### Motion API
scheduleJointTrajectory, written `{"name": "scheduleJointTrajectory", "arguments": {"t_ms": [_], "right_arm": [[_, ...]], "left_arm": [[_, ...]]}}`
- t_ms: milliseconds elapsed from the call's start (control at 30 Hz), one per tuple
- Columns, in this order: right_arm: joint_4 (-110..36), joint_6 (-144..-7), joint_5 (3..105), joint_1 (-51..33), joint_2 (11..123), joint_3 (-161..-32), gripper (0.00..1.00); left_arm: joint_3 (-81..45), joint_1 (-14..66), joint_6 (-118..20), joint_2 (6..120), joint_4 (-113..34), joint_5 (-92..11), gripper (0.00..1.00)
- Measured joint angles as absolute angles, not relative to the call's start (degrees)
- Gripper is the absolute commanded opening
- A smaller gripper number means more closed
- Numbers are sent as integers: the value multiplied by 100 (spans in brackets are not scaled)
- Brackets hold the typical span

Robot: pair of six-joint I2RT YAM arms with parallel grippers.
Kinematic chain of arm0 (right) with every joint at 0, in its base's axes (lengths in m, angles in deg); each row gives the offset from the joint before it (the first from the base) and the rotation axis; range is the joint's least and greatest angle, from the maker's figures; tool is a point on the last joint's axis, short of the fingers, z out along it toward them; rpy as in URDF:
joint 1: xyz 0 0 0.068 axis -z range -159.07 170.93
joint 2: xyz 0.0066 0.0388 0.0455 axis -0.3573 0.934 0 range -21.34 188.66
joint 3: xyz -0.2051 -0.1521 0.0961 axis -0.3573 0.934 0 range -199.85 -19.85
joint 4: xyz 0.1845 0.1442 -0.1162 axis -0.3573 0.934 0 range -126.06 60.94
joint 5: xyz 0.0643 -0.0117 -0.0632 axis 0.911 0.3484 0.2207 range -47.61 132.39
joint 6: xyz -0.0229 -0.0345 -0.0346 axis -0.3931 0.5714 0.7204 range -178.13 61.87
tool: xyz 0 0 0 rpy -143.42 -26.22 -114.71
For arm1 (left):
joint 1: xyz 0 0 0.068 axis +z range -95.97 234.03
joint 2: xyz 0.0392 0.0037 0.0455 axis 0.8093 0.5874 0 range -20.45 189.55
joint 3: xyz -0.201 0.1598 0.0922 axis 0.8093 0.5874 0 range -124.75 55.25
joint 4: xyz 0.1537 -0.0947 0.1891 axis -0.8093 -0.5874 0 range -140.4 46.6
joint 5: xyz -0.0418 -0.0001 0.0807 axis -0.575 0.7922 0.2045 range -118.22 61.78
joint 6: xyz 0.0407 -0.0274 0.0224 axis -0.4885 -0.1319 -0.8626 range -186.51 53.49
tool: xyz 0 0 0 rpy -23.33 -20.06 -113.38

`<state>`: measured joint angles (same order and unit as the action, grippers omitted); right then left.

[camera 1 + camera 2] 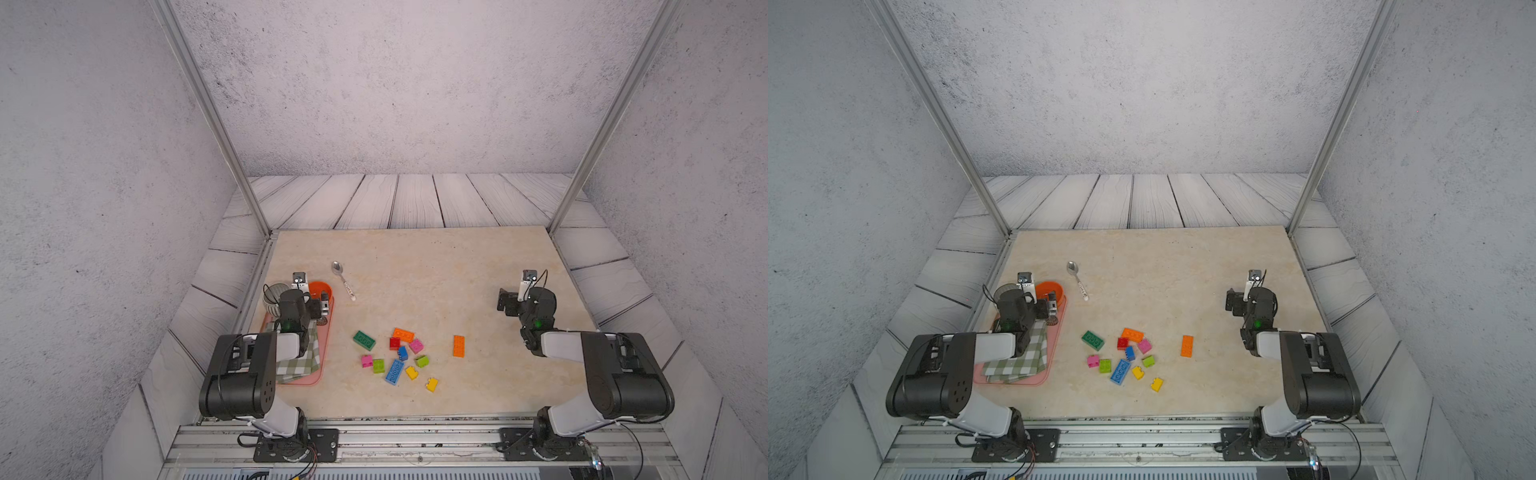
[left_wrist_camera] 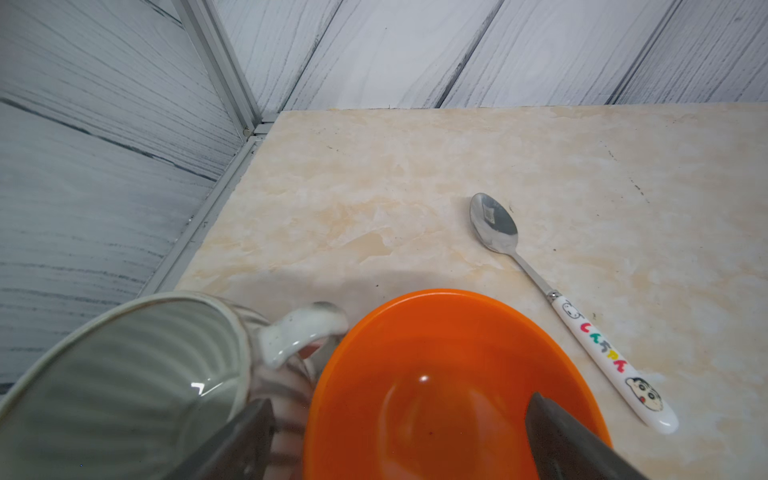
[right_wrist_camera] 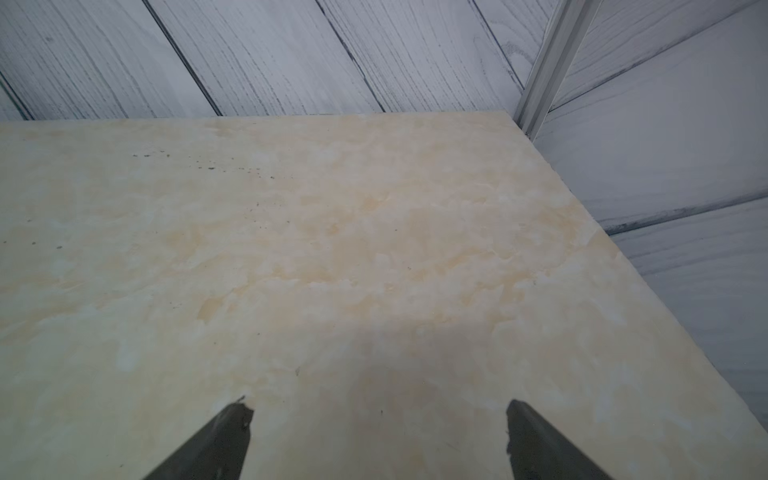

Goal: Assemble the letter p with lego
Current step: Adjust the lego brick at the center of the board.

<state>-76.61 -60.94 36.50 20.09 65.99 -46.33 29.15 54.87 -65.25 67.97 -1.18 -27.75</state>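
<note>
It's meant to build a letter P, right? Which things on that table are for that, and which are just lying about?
For the P: green brick, red brick, orange bricks, pink bricks, blue bricks, lime bricks, yellow bricks.

Just lying about: spoon, bowl, mug, checked cloth, tray.

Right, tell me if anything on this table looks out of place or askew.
Two things. The spoon lies slanted on the bare table, alone beside the orange bowl, cup and pink tray. One orange brick sits apart, right of the scattered lego cluster. Nothing looks spilled or broken.
</note>
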Motion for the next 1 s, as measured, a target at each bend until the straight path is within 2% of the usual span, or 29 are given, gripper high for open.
{"name": "scheduleJointTrajectory", "arguments": {"t_ms": [1000], "right_arm": [[-7663, -6079, 3705, 2009, 6599, -4633, 99]], "left_arm": [[2965, 5446, -6613, 6603, -120, -2764, 98]]}}
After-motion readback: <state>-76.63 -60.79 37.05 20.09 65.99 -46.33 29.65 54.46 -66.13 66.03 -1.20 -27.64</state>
